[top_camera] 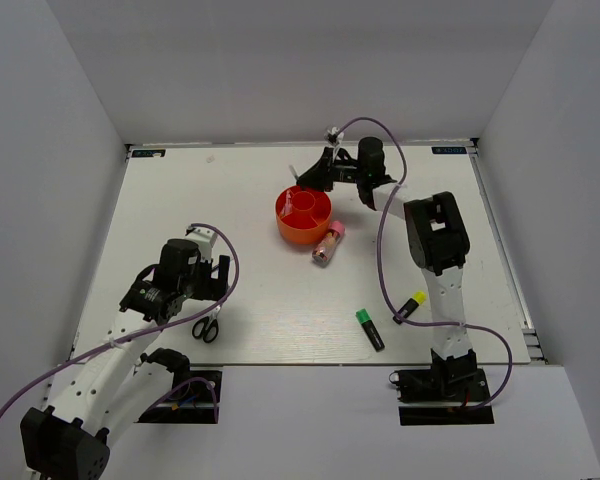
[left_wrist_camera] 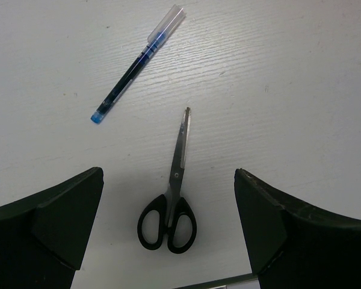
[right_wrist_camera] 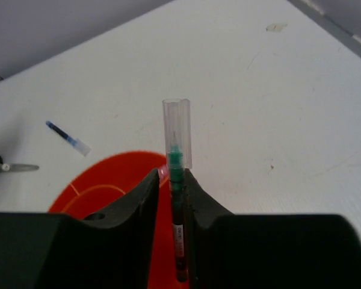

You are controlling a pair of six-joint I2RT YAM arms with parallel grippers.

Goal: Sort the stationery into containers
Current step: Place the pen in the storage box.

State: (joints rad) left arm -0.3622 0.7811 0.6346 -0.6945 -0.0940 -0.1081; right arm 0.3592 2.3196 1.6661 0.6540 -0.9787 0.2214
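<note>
1 green-tipped pen point(right_wrist_camera: 175, 165) stands clamped in right tool point(right_wrist_camera: 172, 176) over orange tub point(right_wrist_camera: 99, 188).

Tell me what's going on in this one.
The right gripper has a green pen pinched upright between its fingers, above the far rim of the orange tub. The left gripper hangs wide open above the scissors, with a blue pen lying nearby. A pink-capped tube lies beside the tub. A green highlighter and a yellow highlighter lie further from it, not yet sorted.
</note>
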